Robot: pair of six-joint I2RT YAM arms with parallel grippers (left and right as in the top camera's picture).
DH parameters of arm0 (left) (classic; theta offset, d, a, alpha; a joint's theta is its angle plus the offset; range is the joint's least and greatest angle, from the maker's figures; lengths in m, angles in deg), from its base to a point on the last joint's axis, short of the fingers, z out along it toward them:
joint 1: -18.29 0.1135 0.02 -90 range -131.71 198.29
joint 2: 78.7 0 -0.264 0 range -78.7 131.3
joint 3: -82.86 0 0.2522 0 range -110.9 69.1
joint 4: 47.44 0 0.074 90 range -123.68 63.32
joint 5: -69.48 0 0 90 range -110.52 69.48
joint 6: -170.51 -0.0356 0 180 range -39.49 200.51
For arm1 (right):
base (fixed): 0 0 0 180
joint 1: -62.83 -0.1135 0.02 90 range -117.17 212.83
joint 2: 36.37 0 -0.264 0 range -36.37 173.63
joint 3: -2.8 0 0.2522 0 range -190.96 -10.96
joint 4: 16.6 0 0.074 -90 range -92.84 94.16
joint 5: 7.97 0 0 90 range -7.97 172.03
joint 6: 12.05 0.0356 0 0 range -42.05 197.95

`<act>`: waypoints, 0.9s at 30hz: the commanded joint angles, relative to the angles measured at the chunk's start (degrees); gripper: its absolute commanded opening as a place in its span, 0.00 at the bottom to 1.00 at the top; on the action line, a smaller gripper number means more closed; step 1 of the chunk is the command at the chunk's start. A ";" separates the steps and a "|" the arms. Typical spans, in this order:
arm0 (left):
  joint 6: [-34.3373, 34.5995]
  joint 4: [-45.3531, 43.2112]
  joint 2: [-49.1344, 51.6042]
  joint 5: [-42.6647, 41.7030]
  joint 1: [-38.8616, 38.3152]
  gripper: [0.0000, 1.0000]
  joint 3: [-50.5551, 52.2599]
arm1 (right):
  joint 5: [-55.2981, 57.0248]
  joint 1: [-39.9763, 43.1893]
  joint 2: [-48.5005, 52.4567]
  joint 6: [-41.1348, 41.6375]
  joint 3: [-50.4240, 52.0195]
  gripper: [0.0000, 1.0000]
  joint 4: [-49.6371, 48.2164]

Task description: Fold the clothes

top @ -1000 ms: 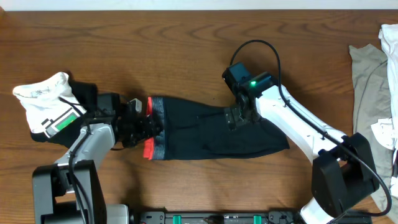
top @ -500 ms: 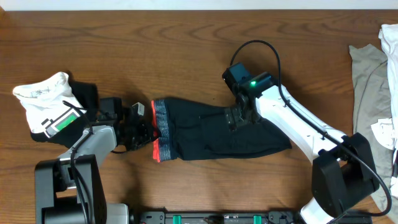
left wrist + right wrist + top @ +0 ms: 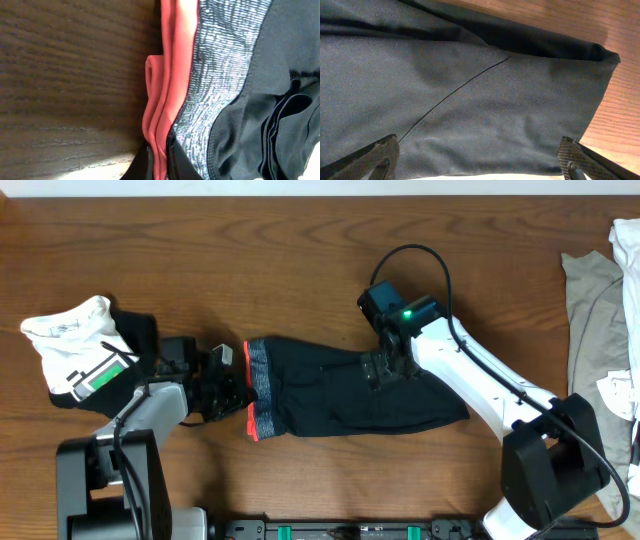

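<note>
From above, the black pants (image 3: pixel 350 395) lie folded across the middle of the table (image 3: pixel 300 260), with the waistband (image 3: pixel 258 385) to the left. A white green-printed piece (image 3: pixel 65 340) sits at the left end and beige-grey tops (image 3: pixel 590 310) at the right edge. The left wrist view shows the left gripper (image 3: pixel 159 167) pinched narrow on the waistband's red edge (image 3: pixel 167 75). The right wrist view shows the right gripper (image 3: pixel 477 162) spread wide, its fingers (image 3: pixel 377 155) low over black cloth; whether they touch it I cannot tell.
</note>
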 commanded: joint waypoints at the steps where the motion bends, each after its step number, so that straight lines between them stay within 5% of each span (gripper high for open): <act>1: -0.33 0.20 -3.91 1.53 -0.22 0.06 0.42 | 0.44 0.42 -0.79 1.01 0.07 0.99 -0.15; 9: 1.03 5.81 -16.41 10.69 3.30 0.06 -0.79 | 0.85 5.84 -10.97 0.94 -0.07 0.99 0.31; 18: 1.27 9.27 -22.91 11.37 14.62 0.06 -4.70 | 0.85 18.32 -22.47 -1.86 -0.07 0.99 5.92; 27: 1.27 9.68 -23.02 -6.82 13.77 0.06 -10.86 | 0.76 27.47 -24.83 -4.24 -0.04 0.99 9.88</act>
